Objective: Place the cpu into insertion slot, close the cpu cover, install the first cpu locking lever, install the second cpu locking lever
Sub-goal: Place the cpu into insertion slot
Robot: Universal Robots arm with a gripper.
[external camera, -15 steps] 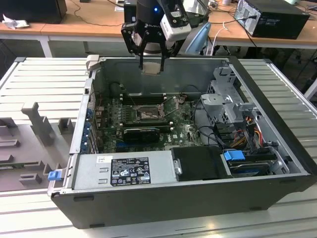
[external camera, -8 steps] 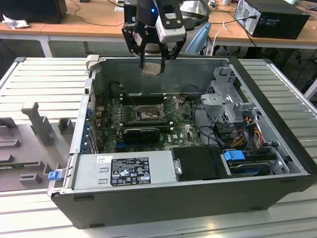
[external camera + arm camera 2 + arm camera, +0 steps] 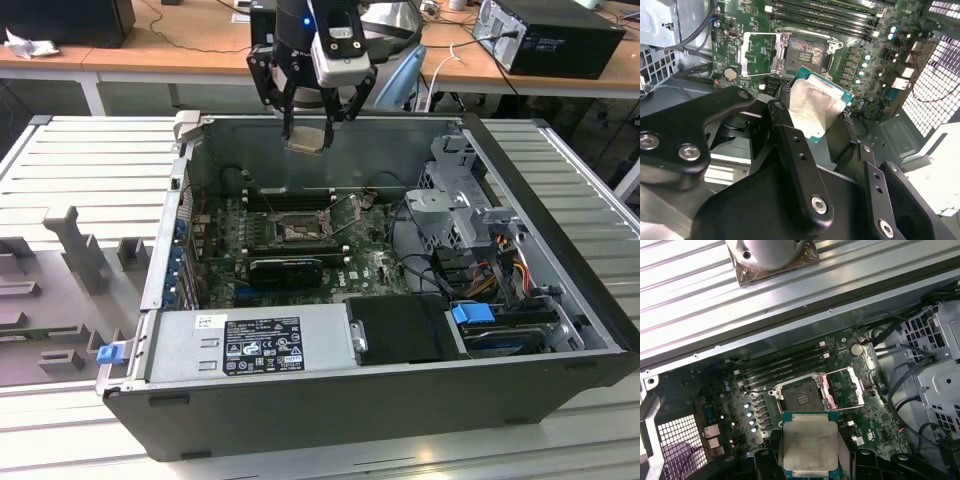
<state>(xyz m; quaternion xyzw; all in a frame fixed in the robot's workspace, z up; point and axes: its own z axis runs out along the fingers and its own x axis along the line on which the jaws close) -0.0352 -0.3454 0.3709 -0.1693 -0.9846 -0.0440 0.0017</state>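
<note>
Exterior view: gripper (image 3: pixel 308 125) hangs over the far wall of the open computer case (image 3: pixel 350 400), above the board. Its fingers are clamped on the cpu (image 3: pixel 307 137), which is held in the air and well apart from the socket (image 3: pixel 298 232).

Both wrist views give the detail:
- The cpu (image 3: pixel 815 107) (image 3: pixel 809 450) has its pale metal top up, pinched on two opposite edges between black fingers (image 3: pixel 785 130).
- In the second wrist view it looks tilted.
- The socket (image 3: pixel 805 50) (image 3: pixel 801 396) sits bare.
- The cpu cover (image 3: pixel 744 52) (image 3: pixel 825 391) is swung open and lies beside the socket.

The exterior view adds the surroundings:
- A black expansion card (image 3: pixel 285 270) lies just on the near side of the socket.
- A grey power supply (image 3: pixel 250 345) sits along the near wall.
- A drive cage (image 3: pixel 460 200) stands at the exterior view's right, with loose cables (image 3: pixel 420 240) between it and the board.

Memory slots (image 3: pixel 785 365) run along the socket's far side. A coin cell (image 3: pixel 856 348) sits near the open cover.

Count: one cpu, one cover, one socket, one expansion card.
</note>
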